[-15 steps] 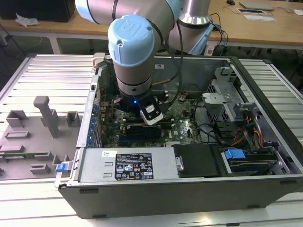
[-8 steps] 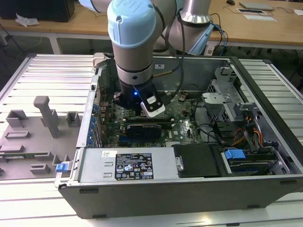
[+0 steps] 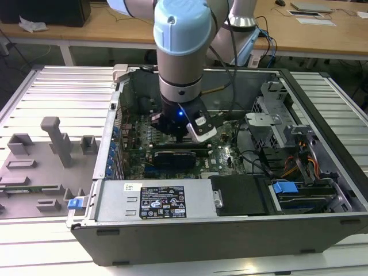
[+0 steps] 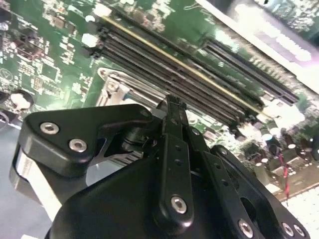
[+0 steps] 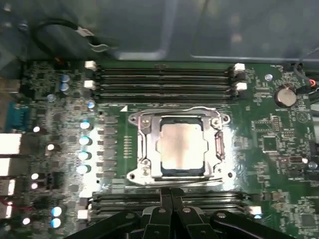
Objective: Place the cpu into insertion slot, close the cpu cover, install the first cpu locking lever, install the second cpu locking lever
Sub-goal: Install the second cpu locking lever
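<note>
In the first wrist view the cpu (image 5: 182,144) lies flat in the insertion slot (image 5: 141,176) on the green motherboard (image 5: 269,164), its pale metal top showing. The silver cpu cover (image 5: 145,149) lies down around it as a frame. Thin wire levers run along the socket's far side (image 5: 199,108) and its near side (image 5: 204,183). My gripper (image 5: 171,193) is shut, its tips just off the socket's near edge by that wire; whether they touch it I cannot tell. In the second wrist view the gripper (image 4: 169,102) stands beside the socket's metal frame (image 4: 113,87). In the exterior view the gripper (image 3: 183,138) is down inside the open computer case.
Long black memory slots flank the socket on both sides (image 5: 164,79) (image 5: 124,201). A row of capacitors (image 5: 84,140) and a coin battery (image 5: 285,96) stand nearby. The case holds a power supply (image 3: 155,201) and a drive cage (image 3: 276,132). A grey fixture tray (image 3: 46,155) lies at the exterior view's left.
</note>
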